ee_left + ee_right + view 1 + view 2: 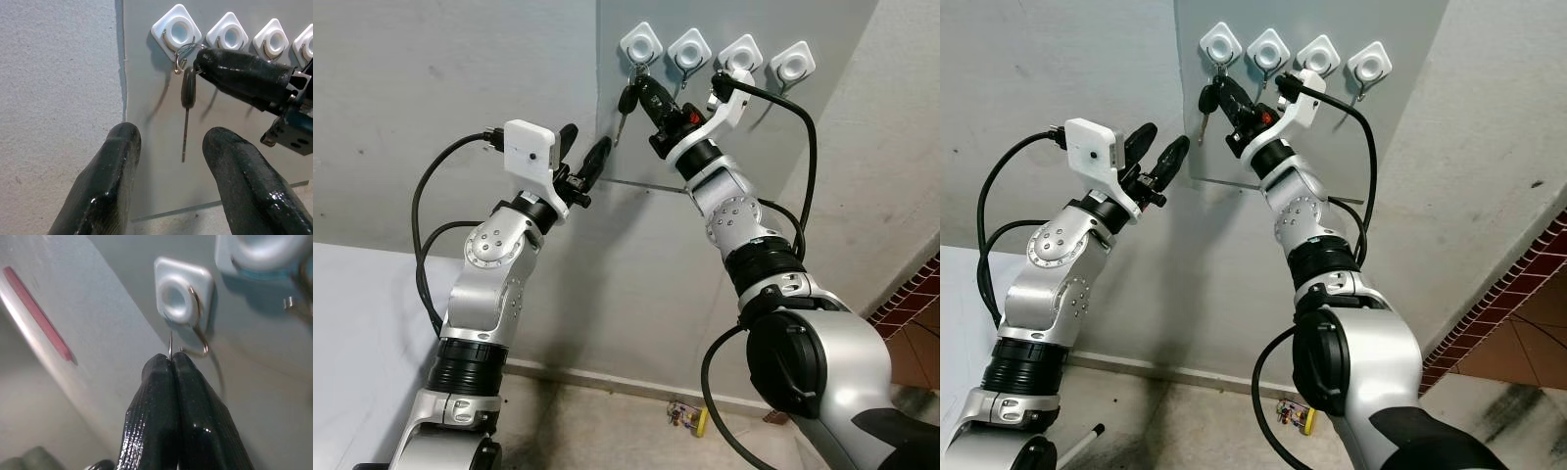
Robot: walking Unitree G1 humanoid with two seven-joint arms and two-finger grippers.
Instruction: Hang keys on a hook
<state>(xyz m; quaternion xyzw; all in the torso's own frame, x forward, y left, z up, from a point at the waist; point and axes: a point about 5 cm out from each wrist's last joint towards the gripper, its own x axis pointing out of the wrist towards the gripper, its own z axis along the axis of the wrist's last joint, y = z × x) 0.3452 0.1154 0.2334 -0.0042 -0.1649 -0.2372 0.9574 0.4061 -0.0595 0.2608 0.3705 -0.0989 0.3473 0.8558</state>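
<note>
At the grey wall panel's [822,147] upper left corner, the key [188,98] is held by its ring [185,50] at the leftmost hook [176,32]. The right wrist view alone shows the right gripper [171,363] pressed shut on that ring's wire. The left gripper [584,155] hovers spread and empty just below.

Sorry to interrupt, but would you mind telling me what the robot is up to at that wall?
It is hanging a key on the leftmost of four white hooks on a grey board. The right pincer is shut on the key ring, holding it right at that hook, with the key dangling below. The left pincer is open and empty, raised just beside the board, apart from the key.
</note>
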